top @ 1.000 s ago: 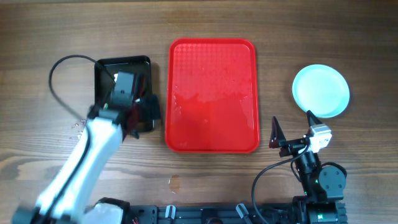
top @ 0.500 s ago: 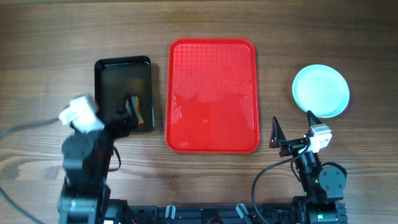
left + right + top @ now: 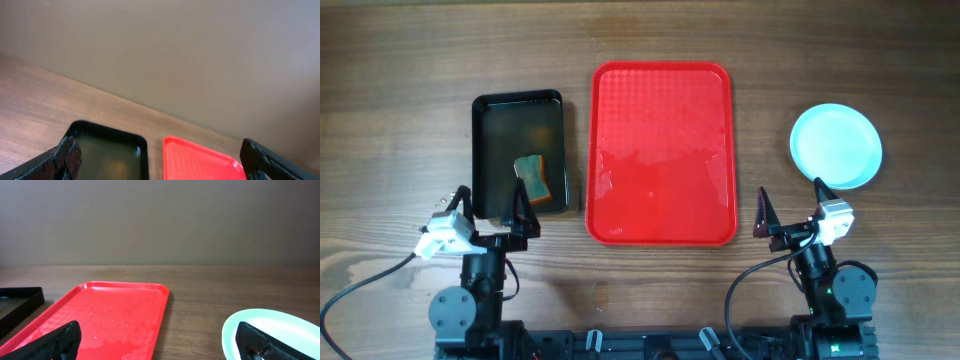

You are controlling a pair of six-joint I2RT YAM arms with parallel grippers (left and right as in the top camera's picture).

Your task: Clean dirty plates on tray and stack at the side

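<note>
The red tray (image 3: pixel 660 110) lies in the middle of the table with wet patches and no plate on it; it also shows in the left wrist view (image 3: pixel 200 160) and the right wrist view (image 3: pixel 110 315). A pale blue plate (image 3: pixel 836 145) sits on the table to the tray's right, also in the right wrist view (image 3: pixel 280 327). My left gripper (image 3: pixel 492 210) is open and empty, near the front of the black tray. My right gripper (image 3: pixel 790 208) is open and empty, between the red tray and the plate, near the table's front.
A black tray (image 3: pixel 518 150) with murky water holds a sponge (image 3: pixel 532 176) left of the red tray. A few water drops (image 3: pixel 600 293) lie on the wooden table near the front edge.
My left arm has moved up and a little to the left; the sponge lies in the black tray. The right arm has not moved.
</note>
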